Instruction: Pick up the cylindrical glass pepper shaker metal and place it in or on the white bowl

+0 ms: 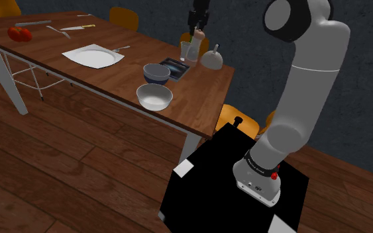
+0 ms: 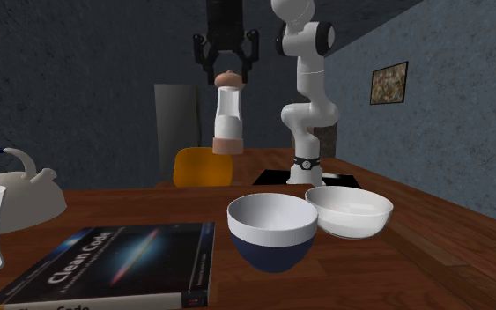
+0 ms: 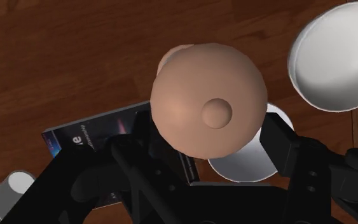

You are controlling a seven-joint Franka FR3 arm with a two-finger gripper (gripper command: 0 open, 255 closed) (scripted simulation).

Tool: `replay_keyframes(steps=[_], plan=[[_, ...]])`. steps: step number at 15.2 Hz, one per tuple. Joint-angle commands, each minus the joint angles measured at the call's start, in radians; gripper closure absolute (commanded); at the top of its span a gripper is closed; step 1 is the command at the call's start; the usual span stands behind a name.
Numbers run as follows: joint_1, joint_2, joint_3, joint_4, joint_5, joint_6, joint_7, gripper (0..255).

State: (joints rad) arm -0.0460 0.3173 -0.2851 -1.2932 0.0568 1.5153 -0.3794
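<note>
The hand [image 2: 227,77] clasps the pepper shaker [image 2: 227,114] by its tan domed cap, one finger on each side. The shaker hangs upright, clear of the counter [image 1: 198,93], over the tabletop at the end nearest the stand. Close by it stand a clear glass [image 1: 185,50] and a pale kettle [image 1: 212,58], with a book [image 1: 175,67] lying beside them. A blue-and-white bowl [image 1: 157,73] sits next to the book. The white bowl [image 1: 155,97] is just beside that one, at the front edge.
</note>
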Motion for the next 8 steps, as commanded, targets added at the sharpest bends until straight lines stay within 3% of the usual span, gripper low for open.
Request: replay_keyframes(steps=[1, 8], plan=[[0.035, -0.033, 0.013, -0.033, -0.009, 0.000, 0.046, 255], [0.141, -0.110, 0.069, -0.097, -0.027, -0.010, 0.204, 255]])
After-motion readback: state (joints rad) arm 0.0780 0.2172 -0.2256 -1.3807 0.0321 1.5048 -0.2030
